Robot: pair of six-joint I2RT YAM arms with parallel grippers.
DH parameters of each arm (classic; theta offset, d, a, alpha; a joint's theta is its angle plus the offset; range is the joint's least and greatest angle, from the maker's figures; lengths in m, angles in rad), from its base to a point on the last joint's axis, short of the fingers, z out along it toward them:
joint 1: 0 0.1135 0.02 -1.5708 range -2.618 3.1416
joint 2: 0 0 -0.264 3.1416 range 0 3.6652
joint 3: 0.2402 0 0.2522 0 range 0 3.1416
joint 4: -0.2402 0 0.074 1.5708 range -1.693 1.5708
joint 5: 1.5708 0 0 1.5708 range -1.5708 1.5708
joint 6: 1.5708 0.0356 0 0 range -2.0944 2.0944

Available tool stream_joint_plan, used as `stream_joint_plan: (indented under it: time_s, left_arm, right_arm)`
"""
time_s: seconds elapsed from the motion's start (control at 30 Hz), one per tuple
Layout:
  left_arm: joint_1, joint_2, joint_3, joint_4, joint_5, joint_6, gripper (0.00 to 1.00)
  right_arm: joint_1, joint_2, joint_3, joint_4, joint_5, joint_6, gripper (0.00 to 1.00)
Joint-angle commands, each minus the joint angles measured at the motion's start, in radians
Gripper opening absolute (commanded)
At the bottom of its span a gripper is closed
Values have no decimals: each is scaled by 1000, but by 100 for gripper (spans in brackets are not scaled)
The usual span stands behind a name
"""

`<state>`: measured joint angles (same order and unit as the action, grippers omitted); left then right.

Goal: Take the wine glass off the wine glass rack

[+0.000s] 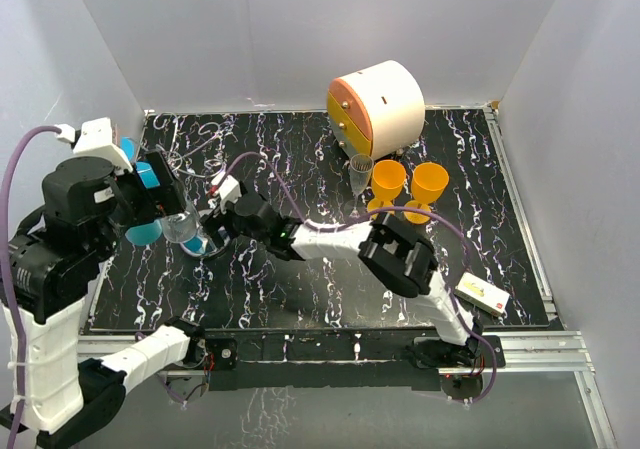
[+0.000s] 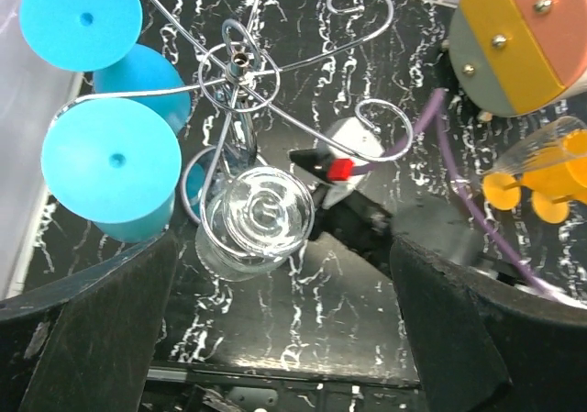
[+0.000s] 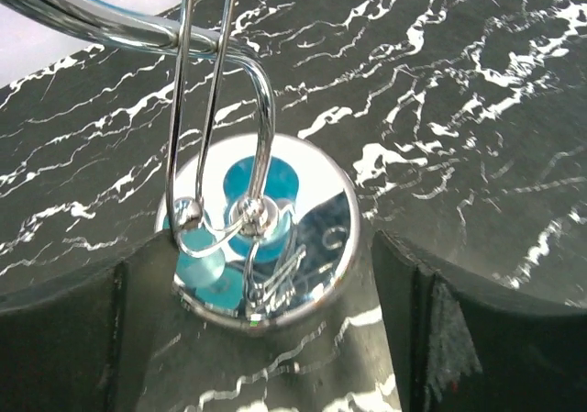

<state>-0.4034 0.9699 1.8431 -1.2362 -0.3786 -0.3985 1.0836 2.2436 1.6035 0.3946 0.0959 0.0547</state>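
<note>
The left pincer (image 2: 284, 283) stands wide, its fingers flanking the clear wine glass (image 2: 257, 217) at the lower centre of the left wrist view, with no visible contact. The right pincer (image 3: 271, 283) is also spread. It is above the shiny disc base of the wine glass rack (image 3: 303, 228) and grips nothing.

The black marbled surface (image 1: 330, 289) fills the middle of the top view. The round white-and-orange cabinet (image 1: 378, 104) sits at its upper centre. The rack stands at the left of the surface, and the wine glass hangs foot-up in one of its wire loops, close to the post. Two blue glasses (image 2: 110, 160) hang at the upper left of the left wrist view. Two orange goblets (image 1: 388, 179) and a clear flute (image 1: 360, 174) stand just below the cabinet. A small yellow-and-white box (image 1: 483, 291) lies at the lower right.
</note>
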Motion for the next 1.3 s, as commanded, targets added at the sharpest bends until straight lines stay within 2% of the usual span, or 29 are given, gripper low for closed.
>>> stream_joint_plan:
  time_s: [0.0, 0.13, 0.23, 0.4, 0.6, 0.87, 1.27]
  left_arm:
    - [-6, 48, 51, -63, -55, 127, 99]
    - [-6, 54, 31, -42, -16, 149, 99]
    - [-6, 64, 10, -34, 27, 166, 99]
    - [-8, 83, -32, -40, -28, 179, 99]
    - [-18, 109, -74, -32, -44, 201, 98]
    - [-39, 148, -87, -48, -107, 204, 98]
    - [-46, 149, -129, -67, -162, 198, 89]
  right_arm:
    - [-10, -197, -50, -129, 42, 68, 90]
    - [-10, -323, -147, -246, 54, 109, 98]
    - [-19, -411, -230, -345, 74, 140, 98]
    - [-56, -591, -334, -525, 85, 163, 98]
    - [-95, -840, -335, -672, 132, 141, 98]
    - [-157, -1067, -242, -748, 282, 38, 98]
    - [-163, -1225, -231, -707, 439, -64, 98]
